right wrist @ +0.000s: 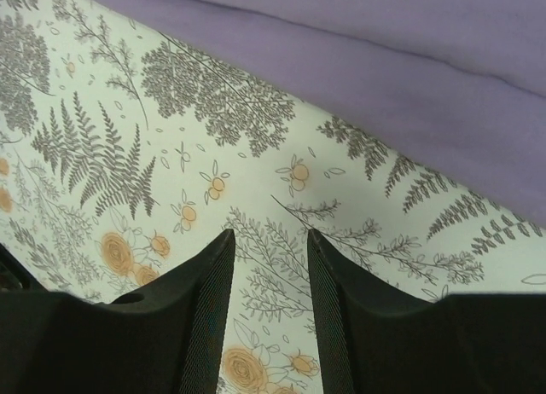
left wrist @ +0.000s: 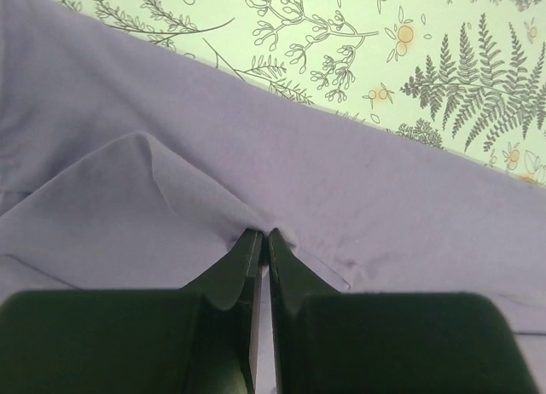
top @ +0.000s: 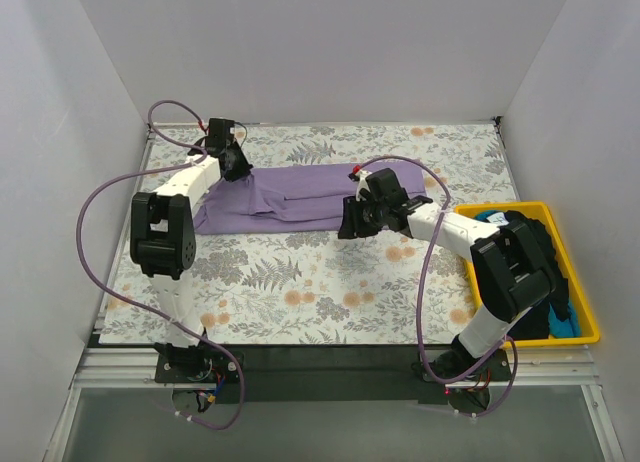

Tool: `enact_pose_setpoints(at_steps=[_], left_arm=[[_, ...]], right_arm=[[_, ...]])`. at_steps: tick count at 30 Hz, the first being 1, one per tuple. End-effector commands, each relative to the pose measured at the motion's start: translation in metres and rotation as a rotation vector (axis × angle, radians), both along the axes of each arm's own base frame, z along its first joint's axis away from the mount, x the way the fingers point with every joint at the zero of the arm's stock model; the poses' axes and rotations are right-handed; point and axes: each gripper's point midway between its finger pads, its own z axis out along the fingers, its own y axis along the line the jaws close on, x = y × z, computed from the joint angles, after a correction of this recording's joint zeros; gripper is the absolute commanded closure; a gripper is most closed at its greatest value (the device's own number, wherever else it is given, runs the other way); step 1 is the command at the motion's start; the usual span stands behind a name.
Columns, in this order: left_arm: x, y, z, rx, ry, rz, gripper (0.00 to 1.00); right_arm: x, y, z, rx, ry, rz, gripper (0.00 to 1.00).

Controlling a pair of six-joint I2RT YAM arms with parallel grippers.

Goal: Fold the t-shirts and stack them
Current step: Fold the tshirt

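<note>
Evidently the folding of the lavender t-shirt (top: 290,194) is under way. It lies as a long, already doubled strip across the upper middle of the overhead frame, running from centre-left to just right of centre.

The left gripper (left wrist: 260,234) sits at the strip's upper-left end. Its fingers are clenched on a pinch of lavender fabric, which rises in a small ridge to the tips. The right gripper (right wrist: 269,236) hovers at the strip's near edge with its fingers spread and nothing between them. Only the printed cloth lies beneath it, and the shirt's edge is just beyond, in the upper right of its wrist view.

The next move probably calls for the right gripper to reach that edge and take hold. The shirt could then be carried over evenly, without the soft cloth bunching.

A blue t-shirt (top: 488,217) and a black t-shirt (top: 522,224) wait in the yellow tray (top: 570,339) at right.

A floral cloth (top: 300,292) of ferns and orange blossoms covers the table, and plain white walls (top: 320,52) enclose it on three sides.
</note>
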Motion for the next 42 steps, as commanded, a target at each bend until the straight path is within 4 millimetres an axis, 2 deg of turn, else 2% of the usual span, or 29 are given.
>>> enact_pose_setpoints(at_steps=[1, 5, 19, 24, 26, 28, 29, 30, 32, 33, 34, 35, 37, 38, 39, 40, 41, 42], left_arm=[[0.016, -0.003, 0.017, 0.024, -0.061, -0.028, 1.0], [0.023, -0.004, 0.013, 0.036, -0.062, -0.038, 1.0], [0.038, -0.018, 0.02, 0.071, -0.109, -0.09, 1.0], [0.041, -0.014, 0.002, 0.085, -0.08, -0.064, 0.97], [0.042, -0.013, -0.001, 0.092, -0.076, -0.056, 0.92], [0.043, -0.011, -0.004, 0.095, -0.071, -0.043, 0.77], [0.044, -0.011, 0.002, 0.093, -0.081, -0.036, 0.71], [0.043, -0.01, 0.005, 0.091, -0.086, -0.027, 0.54], [0.043, -0.006, 0.019, 0.096, -0.111, -0.001, 0.34], [0.041, -0.003, 0.024, 0.102, -0.115, 0.015, 0.26], [0.036, 0.002, 0.027, 0.106, -0.105, 0.043, 0.25], [0.033, 0.01, 0.042, 0.121, -0.128, 0.083, 0.24], [0.015, 0.026, 0.04, 0.133, -0.092, 0.145, 0.24], [0.006, 0.035, 0.051, 0.122, -0.105, 0.197, 0.24], [-0.002, 0.042, 0.05, 0.114, -0.093, 0.233, 0.25], [-0.023, 0.054, 0.03, 0.119, -0.03, 0.269, 0.29], [-0.032, 0.06, 0.04, 0.095, -0.048, 0.315, 0.33], [-0.041, 0.066, 0.036, 0.085, -0.037, 0.336, 0.35]], right_arm=[[0.0, -0.011, 0.01, -0.011, -0.051, 0.005, 0.53], [-0.001, -0.016, 0.004, -0.02, -0.039, 0.0, 0.53], [-0.004, -0.023, -0.009, -0.047, -0.014, -0.004, 0.52], [-0.003, -0.025, -0.009, -0.053, -0.021, 0.003, 0.52], [-0.002, -0.025, -0.007, -0.06, -0.034, 0.007, 0.52], [0.002, -0.028, -0.004, -0.078, -0.058, 0.007, 0.52], [0.004, -0.029, -0.003, -0.086, -0.067, 0.006, 0.52], [0.005, -0.031, -0.002, -0.097, -0.071, 0.003, 0.52], [0.014, -0.034, 0.003, -0.122, -0.106, -0.016, 0.52], [0.016, -0.037, 0.004, -0.135, -0.114, -0.026, 0.52], [0.022, -0.042, 0.008, -0.159, -0.136, -0.054, 0.51], [0.027, -0.049, 0.01, -0.169, -0.14, -0.084, 0.51], [0.034, -0.061, 0.012, -0.181, -0.144, -0.135, 0.49], [0.041, -0.074, 0.011, -0.182, -0.133, -0.183, 0.49], [0.044, -0.082, 0.011, -0.184, -0.125, -0.214, 0.49], [0.046, -0.088, 0.011, -0.175, -0.117, -0.238, 0.49], [0.052, -0.103, 0.009, -0.168, -0.095, -0.291, 0.49], [0.054, -0.109, 0.008, -0.164, -0.085, -0.312, 0.5]])
